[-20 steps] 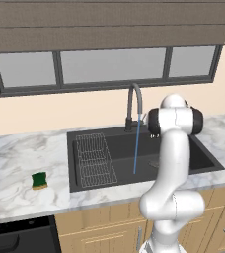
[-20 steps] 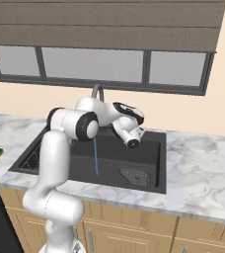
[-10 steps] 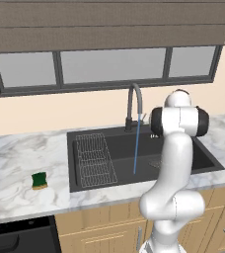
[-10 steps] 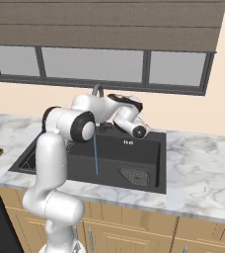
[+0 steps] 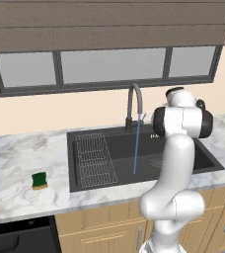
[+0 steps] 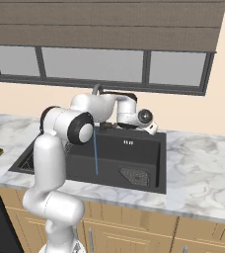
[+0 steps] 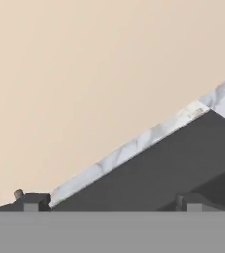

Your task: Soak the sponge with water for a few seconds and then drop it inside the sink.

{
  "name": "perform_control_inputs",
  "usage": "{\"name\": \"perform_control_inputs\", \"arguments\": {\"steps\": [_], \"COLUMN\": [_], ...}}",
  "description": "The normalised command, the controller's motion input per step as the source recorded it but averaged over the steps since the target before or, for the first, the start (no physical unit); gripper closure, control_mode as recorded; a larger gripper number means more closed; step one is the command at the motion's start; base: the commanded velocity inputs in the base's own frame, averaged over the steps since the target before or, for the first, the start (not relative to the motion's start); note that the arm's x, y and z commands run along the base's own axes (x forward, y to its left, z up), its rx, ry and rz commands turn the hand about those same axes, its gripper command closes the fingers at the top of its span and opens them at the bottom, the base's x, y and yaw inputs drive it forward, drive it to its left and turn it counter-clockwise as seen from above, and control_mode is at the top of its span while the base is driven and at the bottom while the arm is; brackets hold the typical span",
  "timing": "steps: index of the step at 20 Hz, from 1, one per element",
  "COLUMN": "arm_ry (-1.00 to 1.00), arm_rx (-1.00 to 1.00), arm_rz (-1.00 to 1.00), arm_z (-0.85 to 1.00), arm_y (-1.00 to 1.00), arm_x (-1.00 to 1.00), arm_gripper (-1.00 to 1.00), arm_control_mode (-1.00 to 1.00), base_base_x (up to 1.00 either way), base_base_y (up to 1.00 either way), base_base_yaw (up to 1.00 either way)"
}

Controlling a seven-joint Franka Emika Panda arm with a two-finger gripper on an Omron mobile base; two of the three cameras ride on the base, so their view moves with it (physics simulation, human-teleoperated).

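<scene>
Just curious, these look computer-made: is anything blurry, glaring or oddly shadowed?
Left base view: even flat light, the sponge sharp, no glare on the counter. Right base view: the water reads crisp against the sink. Hand view: tilted, slightly soft, the wall plain.

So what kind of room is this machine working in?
A kitchen, by the look of it, though computer-drawn: a black sink set in a marble counter with water running from the faucet, a sponge beside it, and wooden cabinets below.
</scene>
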Motion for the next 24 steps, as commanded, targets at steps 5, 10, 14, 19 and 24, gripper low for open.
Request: {"name": "perform_control_inputs", "arguments": {"steps": [5,10,14,19,24], "arm_ry": [0.15,0.00,-0.09,-0.03,0.02], "arm_rx": [0.02,0.05,0.04,0.01,0.00], "arm_rz": [-0.05,0.00,0.00,0.00,0.00], "arm_z": [0.00,0.00,0.00,0.03,0.08], "arm_y": [-0.35,-0.04,0.00,0.05,0.06], "arm_x": [-0.63,-0.59,-0.60,-0.70,-0.75], "arm_gripper": [-1.00,-1.00,-1.00,-1.00,-1.00], "arm_control_mode": [-1.00,-1.00,-1.00,-1.00,-1.00], "base_base_x": [0.00,0.00,0.00,0.00,0.00], "base_base_y": [0.00,0.00,0.00,0.00,0.00], "base_base_yaw": [0.00,0.00,0.00,0.00,0.00]}}
